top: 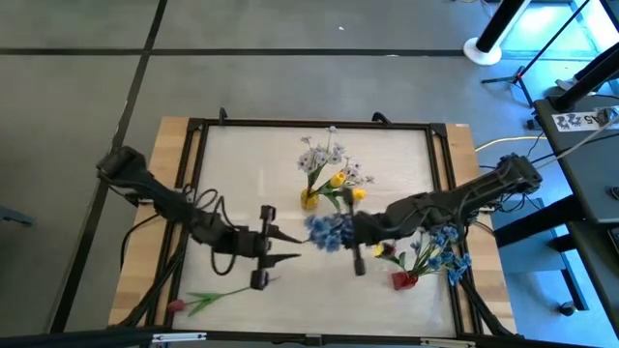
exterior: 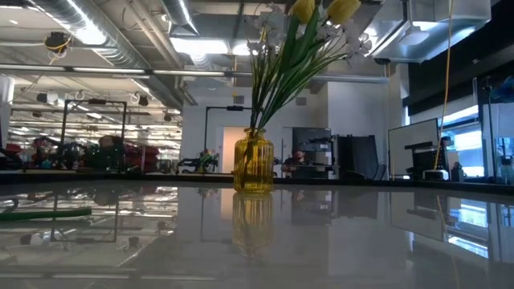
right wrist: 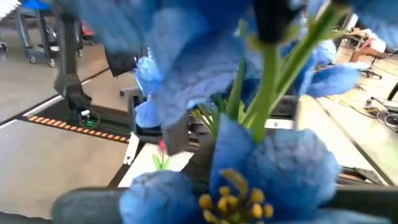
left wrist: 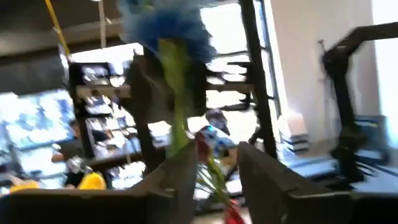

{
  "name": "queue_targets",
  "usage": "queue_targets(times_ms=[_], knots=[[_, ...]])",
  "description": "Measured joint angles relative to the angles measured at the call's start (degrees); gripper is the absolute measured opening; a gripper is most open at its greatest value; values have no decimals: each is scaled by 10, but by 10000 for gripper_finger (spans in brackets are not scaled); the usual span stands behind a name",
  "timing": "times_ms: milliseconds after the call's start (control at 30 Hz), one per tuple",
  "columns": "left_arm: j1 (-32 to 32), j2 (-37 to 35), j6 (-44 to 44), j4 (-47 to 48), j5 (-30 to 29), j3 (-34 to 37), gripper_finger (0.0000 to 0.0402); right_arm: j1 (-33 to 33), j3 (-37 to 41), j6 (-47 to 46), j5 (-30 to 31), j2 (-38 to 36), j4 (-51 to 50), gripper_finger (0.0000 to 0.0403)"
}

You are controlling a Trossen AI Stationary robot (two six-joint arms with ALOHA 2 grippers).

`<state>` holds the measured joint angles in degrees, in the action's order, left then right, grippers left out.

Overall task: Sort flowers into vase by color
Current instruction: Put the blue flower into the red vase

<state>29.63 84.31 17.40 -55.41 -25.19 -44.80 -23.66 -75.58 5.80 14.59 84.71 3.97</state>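
High view shows your right pincer (top: 340, 232) gripping a blue flower (top: 324, 230), left pincer (top: 295, 247) open beside it; one pink flower (top: 208, 301) remains on the desk (top: 251, 174).

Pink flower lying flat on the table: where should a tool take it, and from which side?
Take the pink flower mid-stem, coming straight down with fingers across the stem: it lies flat and thin, its head at the left end. The open left tool is nearest; the right tool holds a blue flower.
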Motion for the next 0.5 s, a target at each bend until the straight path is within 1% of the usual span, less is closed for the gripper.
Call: queue_targets(times_ms=[67, 100, 200, 300, 367, 433, 500], knots=[[16, -33, -24, 64, -14, 0, 134, 0, 0, -1, -8, -27, -25, 14], [26, -51, -34, 102, -24, 0, 146, 0, 0, -2, -23, -44, -38, 10], [62, -114, -65, 230, -60, 0, 174, 1, 0, -24, -102, -95, -70, 11], [94, -158, -111, 325, -64, 0, 185, 0, 0, -47, -172, -155, -103, 10], [113, -168, -127, 346, -67, 3, 187, 0, 0, -56, -226, -200, -133, 6], [122, -167, -128, 340, -67, 12, 187, 1, 0, -67, -279, -243, -154, 7], [126, -160, -134, 326, -66, 20, 187, 1, 0, -75, -317, -285, -186, 11]])
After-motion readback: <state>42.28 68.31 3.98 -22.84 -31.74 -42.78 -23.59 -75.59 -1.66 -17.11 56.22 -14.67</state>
